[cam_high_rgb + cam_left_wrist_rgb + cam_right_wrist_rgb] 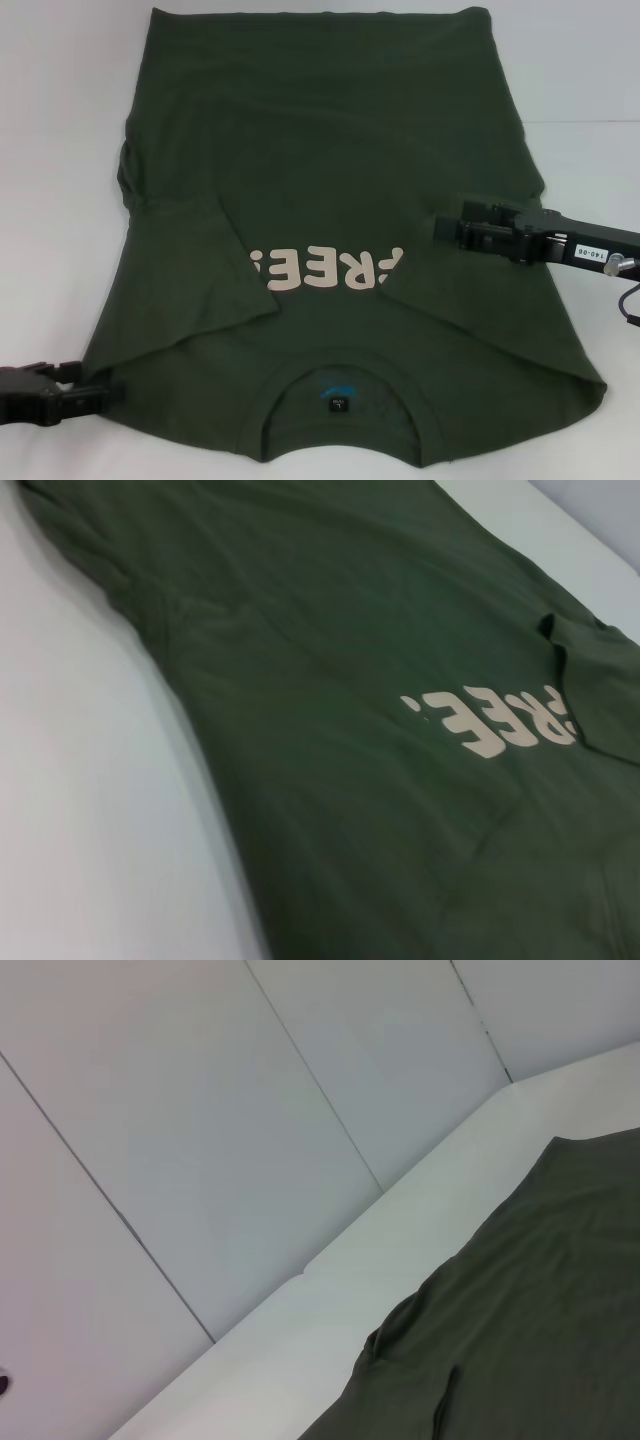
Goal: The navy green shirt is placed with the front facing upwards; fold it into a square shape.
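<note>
1. The navy green shirt point(330, 160) lay spread face-up across the white table point(60, 100), collar nearest the robot and hem at the far edge. It took up most of the middle of the table.
2. The cream block lettering point(325, 272) on the chest appeared upside down from the head camera. What showed looked like "REE" plus a dot or colon at one end; the rest was covered. In the left wrist view the same letters point(495, 720) showed partly tucked under a fold.
3. Both sleeves were folded inward over the chest: the left sleeve point(195, 270) made a triangular flap, and the right sleeve point(470, 300) flap covered the right end of the lettering.
4. Inside the round neck point(338, 400) sat a small tag point(337, 400) with a blue mark; the print on it was too tiny to read.
5. The right gripper point(440, 228) hovered over the right side of the shirt, just beside the folded right sleeve's edge. Honestly couldn't tell how far its jaws were apart, but it had no cloth. A white sticker point(590, 252) on that arm read something like "140-06".
6. The left gripper point(100, 392) sat at the near left corner, right at the shirt's shoulder edge. Couldn't tell if it was pinching fabric.
7. The right wrist view only caught a shirt edge point(520, 1340), the table and a pale panelled wall point(200, 1110).
</note>
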Motion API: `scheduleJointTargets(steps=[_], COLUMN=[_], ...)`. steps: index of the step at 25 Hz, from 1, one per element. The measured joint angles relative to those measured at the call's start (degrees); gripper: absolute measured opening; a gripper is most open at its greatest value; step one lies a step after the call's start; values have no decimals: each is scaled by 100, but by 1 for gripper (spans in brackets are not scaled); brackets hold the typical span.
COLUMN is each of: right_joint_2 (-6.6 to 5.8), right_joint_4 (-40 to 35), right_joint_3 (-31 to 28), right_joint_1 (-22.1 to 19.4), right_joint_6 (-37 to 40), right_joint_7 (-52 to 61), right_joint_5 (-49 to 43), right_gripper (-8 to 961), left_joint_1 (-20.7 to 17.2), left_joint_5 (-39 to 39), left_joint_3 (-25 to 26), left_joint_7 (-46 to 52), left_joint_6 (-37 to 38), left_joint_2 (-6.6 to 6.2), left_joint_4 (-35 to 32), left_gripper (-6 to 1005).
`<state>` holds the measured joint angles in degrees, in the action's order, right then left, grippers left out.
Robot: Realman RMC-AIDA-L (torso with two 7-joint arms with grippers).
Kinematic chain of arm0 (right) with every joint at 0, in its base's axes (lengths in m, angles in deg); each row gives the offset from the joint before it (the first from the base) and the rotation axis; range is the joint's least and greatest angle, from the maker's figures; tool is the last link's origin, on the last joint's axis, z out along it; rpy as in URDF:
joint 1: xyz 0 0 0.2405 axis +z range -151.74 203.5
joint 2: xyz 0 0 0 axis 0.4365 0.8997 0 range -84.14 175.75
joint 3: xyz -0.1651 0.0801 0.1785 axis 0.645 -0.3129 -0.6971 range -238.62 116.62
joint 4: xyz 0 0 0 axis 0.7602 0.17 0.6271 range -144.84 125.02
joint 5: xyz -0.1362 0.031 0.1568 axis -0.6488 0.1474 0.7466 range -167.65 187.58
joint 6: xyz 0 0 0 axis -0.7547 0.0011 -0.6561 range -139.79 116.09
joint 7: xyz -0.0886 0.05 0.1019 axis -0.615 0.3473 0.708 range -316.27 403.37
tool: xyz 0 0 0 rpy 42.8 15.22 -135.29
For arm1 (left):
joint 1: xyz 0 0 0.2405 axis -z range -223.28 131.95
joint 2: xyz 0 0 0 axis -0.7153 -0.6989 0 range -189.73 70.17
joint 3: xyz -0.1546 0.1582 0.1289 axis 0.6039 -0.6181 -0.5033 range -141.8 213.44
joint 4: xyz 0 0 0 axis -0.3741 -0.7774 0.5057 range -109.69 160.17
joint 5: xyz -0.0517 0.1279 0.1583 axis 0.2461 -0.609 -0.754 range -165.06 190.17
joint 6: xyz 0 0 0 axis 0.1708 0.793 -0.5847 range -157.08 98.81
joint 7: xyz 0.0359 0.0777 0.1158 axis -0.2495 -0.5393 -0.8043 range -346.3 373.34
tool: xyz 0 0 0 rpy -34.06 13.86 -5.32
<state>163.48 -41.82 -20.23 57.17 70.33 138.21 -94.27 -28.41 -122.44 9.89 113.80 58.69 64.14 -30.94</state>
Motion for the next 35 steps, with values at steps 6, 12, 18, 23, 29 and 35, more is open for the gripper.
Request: scheduleJointTargets(steps=[6, 12, 18, 23, 29, 35], right_joint_2=[0, 0, 0, 8, 9, 9], right_joint_4=[0, 0, 0, 0, 0, 0], right_joint_3=[0, -28, -61, -70, -70, -70], right_joint_1=[0, -13, -17, -18, -18, -18], right_joint_6=[8, 17, 18, 16, 11, 10], right_joint_7=[0, 0, 0, 0, 0, 0], right_joint_5=[0, 0, 0, 0, 0, 0], right_gripper=[910, 909, 908, 907, 906, 904], left_joint_1=[57, 65, 13, -2, -3, -3], left_joint_5=[-5, -9, -19, -126, -173, -181], left_joint_3=[-98, -88, -33, 28, 26, -12], left_joint_7=[0, 0, 54, 104, 131, 132], left_joint_6=[6, 14, 16, 5, -20, -28], left_joint_2=[-1, 0, -8, -17, -11, -9], left_joint_4=[87, 52, -117, -147, -148, -110], left_gripper=[876, 875, 875, 875, 876, 876])
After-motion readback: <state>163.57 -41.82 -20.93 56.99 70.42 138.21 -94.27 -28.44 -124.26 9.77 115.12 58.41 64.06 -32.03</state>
